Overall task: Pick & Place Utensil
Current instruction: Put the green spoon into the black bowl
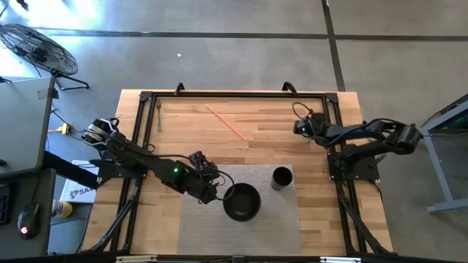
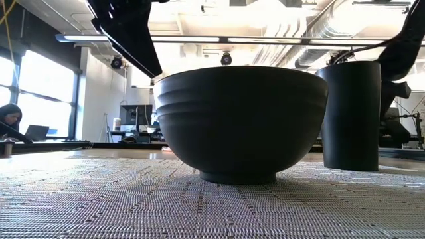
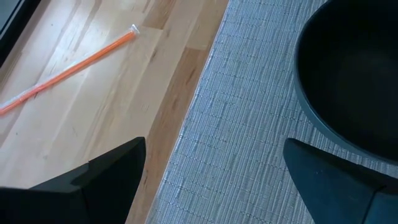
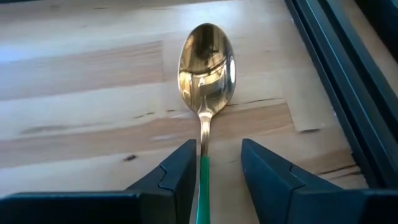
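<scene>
Spoon [image 4: 206, 68] lies on bench [image 4: 74, 81], green handle between spread right claw [image 4: 217, 165] fingers, seen best by right wrist; left claw [image 3: 214, 171] spread over mat [image 3: 249, 137] beside bowl [image 1: 242, 201]; cup [image 1: 282, 178] near.

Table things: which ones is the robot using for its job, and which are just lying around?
Job: spoon, right claw open around its handle; probably the cup or bowl as drop spot.
Lying about: fork, orange straw; left claw waits beside the bowl.
</scene>
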